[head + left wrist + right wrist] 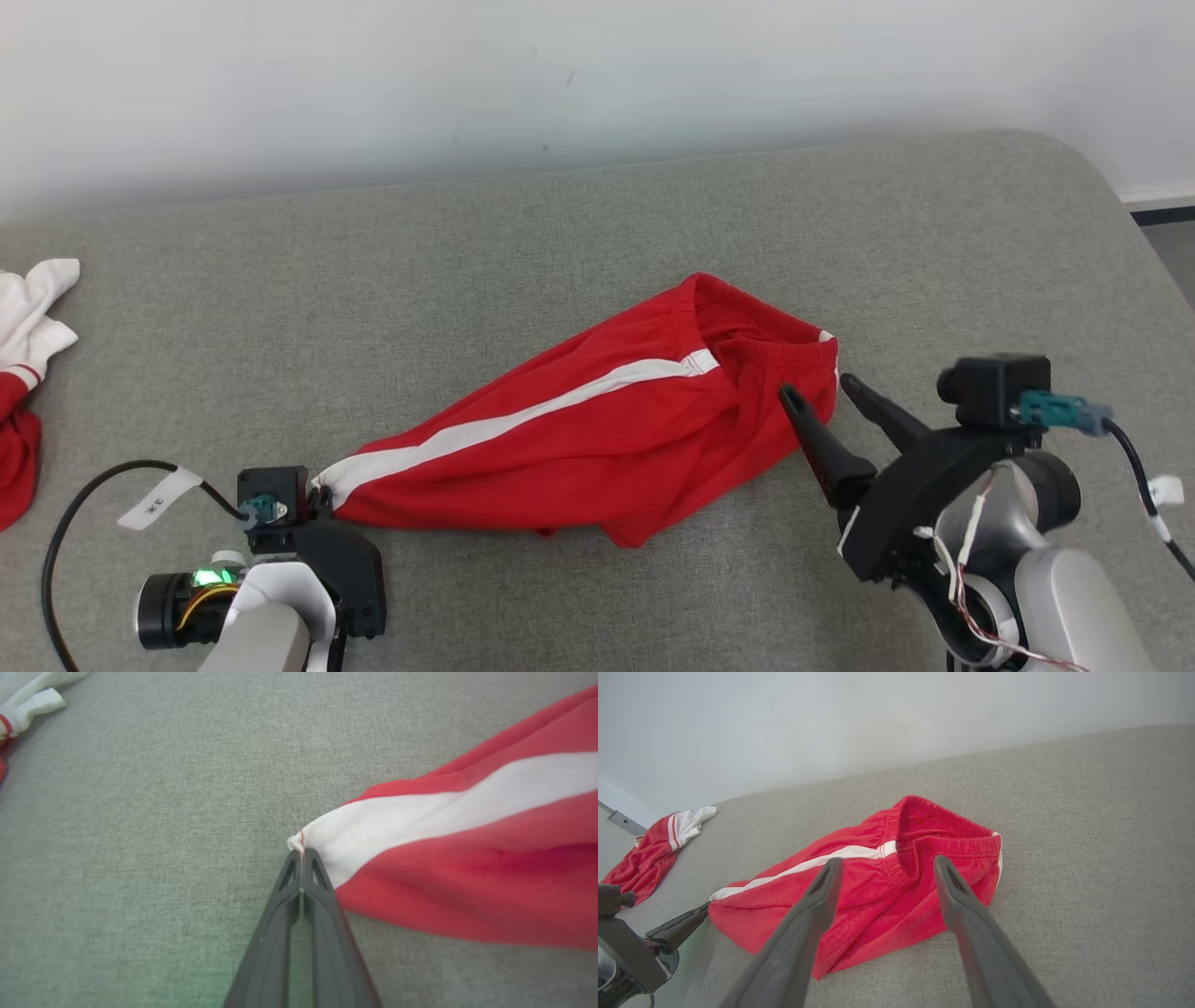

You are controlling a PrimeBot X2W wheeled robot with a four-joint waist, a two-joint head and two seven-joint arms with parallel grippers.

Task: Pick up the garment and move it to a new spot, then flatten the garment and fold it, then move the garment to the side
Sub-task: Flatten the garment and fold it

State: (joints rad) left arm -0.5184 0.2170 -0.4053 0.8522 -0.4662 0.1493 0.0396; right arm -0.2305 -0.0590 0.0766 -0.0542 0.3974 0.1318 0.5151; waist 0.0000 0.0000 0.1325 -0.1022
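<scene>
Your left pincer (302, 856) is pinching the red shorts (597, 439) by their white-striped hem (327, 842); your right pincer (814, 385) is hovering spread wide at the waistband (766, 350); cable tag (159, 499) print unreadable

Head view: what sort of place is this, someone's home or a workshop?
Probably a bare test room, not a home: a grey fabric-covered surface against a plain white wall, red shorts laid on it, another red-and-white garment at its edge.
</scene>
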